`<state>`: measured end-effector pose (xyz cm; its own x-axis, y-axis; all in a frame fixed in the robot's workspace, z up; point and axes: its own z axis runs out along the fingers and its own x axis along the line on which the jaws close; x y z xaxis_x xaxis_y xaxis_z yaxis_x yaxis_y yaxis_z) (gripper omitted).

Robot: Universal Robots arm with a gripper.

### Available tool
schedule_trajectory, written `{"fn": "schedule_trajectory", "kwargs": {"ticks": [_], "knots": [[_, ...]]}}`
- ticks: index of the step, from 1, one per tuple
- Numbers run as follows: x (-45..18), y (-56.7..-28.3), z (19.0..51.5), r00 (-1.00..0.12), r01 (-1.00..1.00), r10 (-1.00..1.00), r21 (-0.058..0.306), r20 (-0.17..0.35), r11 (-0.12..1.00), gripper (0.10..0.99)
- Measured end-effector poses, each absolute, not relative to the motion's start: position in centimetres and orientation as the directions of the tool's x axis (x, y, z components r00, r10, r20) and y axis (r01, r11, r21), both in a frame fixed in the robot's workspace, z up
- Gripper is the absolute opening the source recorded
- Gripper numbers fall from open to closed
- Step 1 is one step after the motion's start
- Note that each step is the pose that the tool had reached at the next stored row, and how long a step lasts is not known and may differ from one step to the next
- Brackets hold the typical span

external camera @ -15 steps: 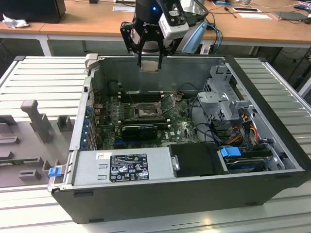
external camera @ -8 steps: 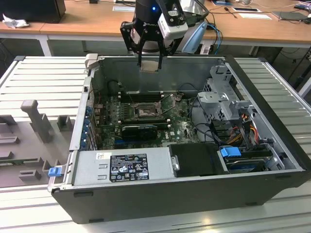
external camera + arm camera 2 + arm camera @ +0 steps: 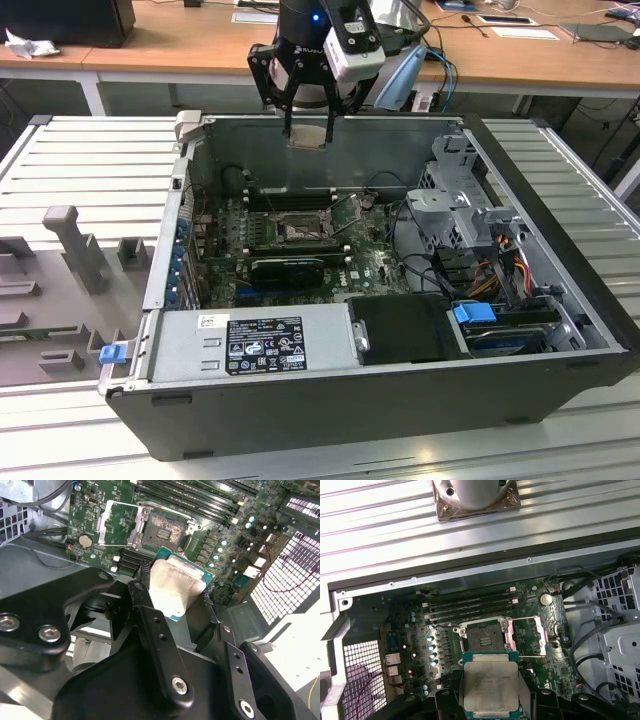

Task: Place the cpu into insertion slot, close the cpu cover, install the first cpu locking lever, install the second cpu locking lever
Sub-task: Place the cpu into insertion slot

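Our claw [image 3: 308, 135] is shut on the chip [image 3: 490, 685], its fingers [image 3: 141, 592] pressing two opposite edges, and we hold it up in the air over the open computer case [image 3: 400, 390]. Down on the green board [image 3: 372, 266] the socket [image 3: 297, 231] lies bare, contacts showing, well apart from the chip. The cover [image 3: 525, 635] is swung open just beside the socket.

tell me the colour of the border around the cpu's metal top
Teal-green on the cpu, clearest in the first wrist view.
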<state>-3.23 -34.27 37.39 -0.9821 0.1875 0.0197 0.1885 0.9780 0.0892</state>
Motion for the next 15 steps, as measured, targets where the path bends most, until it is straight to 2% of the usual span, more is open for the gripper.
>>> {"fn": "schedule_trajectory", "kwargs": {"ticks": [15], "knots": [[-3.24, -34.27, 37.38, -0.964, 0.266, 0.265, 0.089, 0.020, 0.960, 0.529]]}}
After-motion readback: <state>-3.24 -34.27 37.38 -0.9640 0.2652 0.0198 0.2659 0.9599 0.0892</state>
